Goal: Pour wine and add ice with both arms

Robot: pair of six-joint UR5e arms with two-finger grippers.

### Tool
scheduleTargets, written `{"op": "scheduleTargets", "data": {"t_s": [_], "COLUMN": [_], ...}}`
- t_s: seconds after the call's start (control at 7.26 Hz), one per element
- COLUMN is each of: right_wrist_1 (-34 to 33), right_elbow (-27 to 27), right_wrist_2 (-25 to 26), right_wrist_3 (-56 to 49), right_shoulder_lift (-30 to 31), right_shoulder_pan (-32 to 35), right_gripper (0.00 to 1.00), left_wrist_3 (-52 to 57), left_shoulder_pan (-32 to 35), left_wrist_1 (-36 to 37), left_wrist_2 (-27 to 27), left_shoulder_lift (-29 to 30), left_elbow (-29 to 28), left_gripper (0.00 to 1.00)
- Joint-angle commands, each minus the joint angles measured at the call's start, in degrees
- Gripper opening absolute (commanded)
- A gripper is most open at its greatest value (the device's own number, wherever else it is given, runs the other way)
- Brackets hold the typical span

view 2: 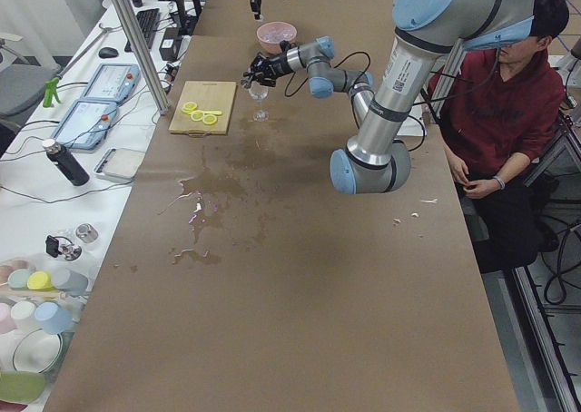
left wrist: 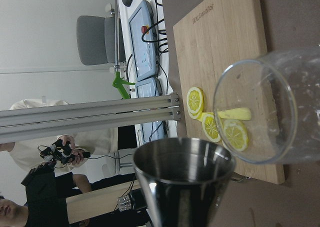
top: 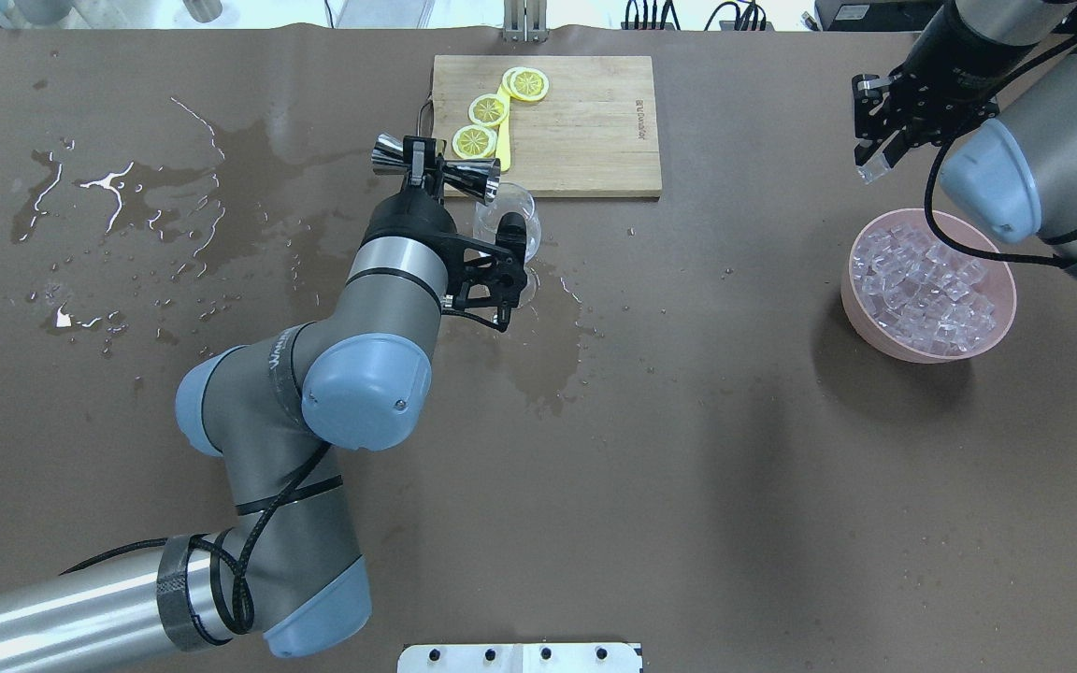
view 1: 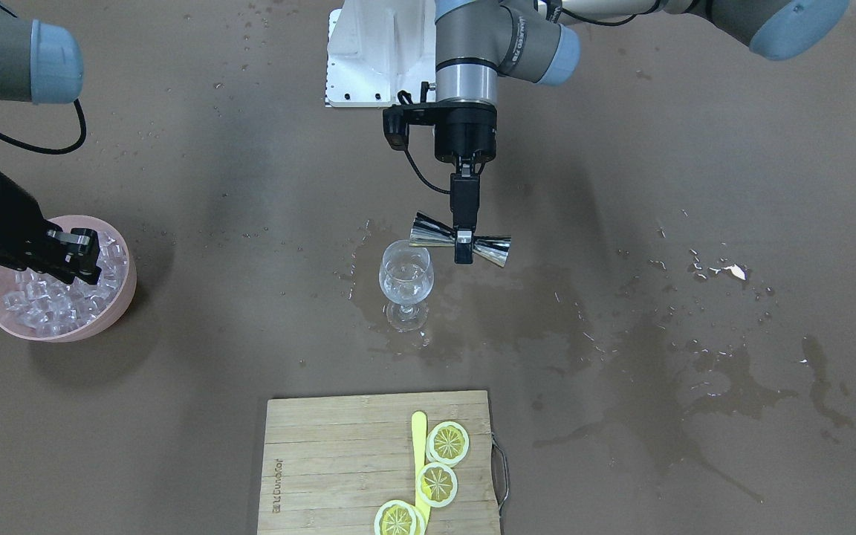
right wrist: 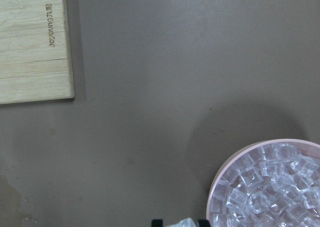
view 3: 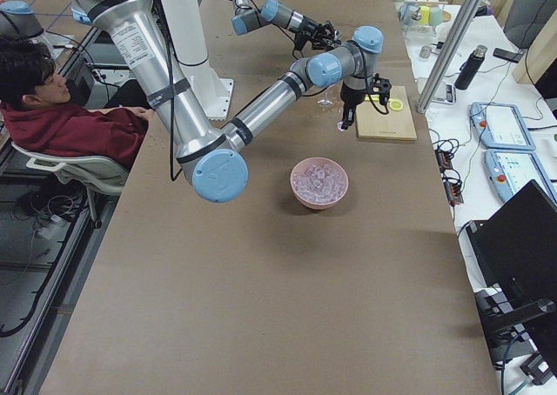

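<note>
Lifting one cube clear of the ice bowl

Ice [top: 926, 290] fills a pink bowl [view 1: 116, 312] on the robot's right side of the table: small clear cubes, glassy and whitish, heaped almost to the rim. One cube [right wrist: 183, 223] is out of the heap, pinched between the narrow-set fingers of the right gripper [top: 875, 161]. That gripper points down, raised above the table just off the bowl's edge on the board [top: 585, 131] side. The right arm [top: 1025, 159] bends over the bowl behind it.

Near the table's middle, the left gripper [view 1: 464, 249] is clamped on the waist of a steel jigger [view 1: 428, 232]. The jigger lies level, with one mouth over the rim of the glass [view 1: 406, 279]. The glass stands upright in a wet patch. The left arm [top: 389, 290] reaches forward and low.
</note>
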State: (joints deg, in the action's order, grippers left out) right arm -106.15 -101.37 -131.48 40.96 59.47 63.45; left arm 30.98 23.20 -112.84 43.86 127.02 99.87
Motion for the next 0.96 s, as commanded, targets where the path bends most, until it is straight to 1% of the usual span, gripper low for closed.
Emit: {"op": "scheduleTargets", "data": {"t_s": [0.0, 0.28, 0.41, 0.55, 0.69, 0.83], "right_wrist_1": [-3.0, -3.6, -3.7, -3.7, -5.0, -6.0], "right_elbow": [0.0, 0.2, 1.0, 2.6, 4.7, 5.4], "right_wrist_2": [-0.1, -0.1, -0.1, -0.1, 0.3, 1.0], "right_wrist_3": [0.0, 0.0, 0.0, 0.1, 0.0, 0.0], "right_shoulder_lift": [-3.3, -5.7, -7.2, -9.2, -12.2, -14.3], "right_shoulder_pan": [0.0, -0.3, -0.4, -0.7, -1.5, -2.1], "right_gripper": [0.13, 0.13, 0.13, 0.13, 0.13, 0.13], "left_wrist_3": [-6.2, -13.2, -16.0, -19.2, -22.8, -28.8], "left_shoulder_pan": [0.3, 1.1, 1.9, 3.5, 5.3, 6.4], "left_wrist_1": [-1.2, -8.1, -11.7, -13.7, -13.9, -13.9], "left_wrist_2": [0.4, 0.7, 2.6, 3.8, 6.7, 8.9], "left_shoulder_lift": [-0.7, -4.4, -6.8, -8.7, -9.0, -10.4], "left_elbow": [3.3, 3.9, 3.9, 3.7, 3.8, 3.9], "left_gripper": [0.00, 0.00, 0.00, 0.00, 0.00, 0.00]}}
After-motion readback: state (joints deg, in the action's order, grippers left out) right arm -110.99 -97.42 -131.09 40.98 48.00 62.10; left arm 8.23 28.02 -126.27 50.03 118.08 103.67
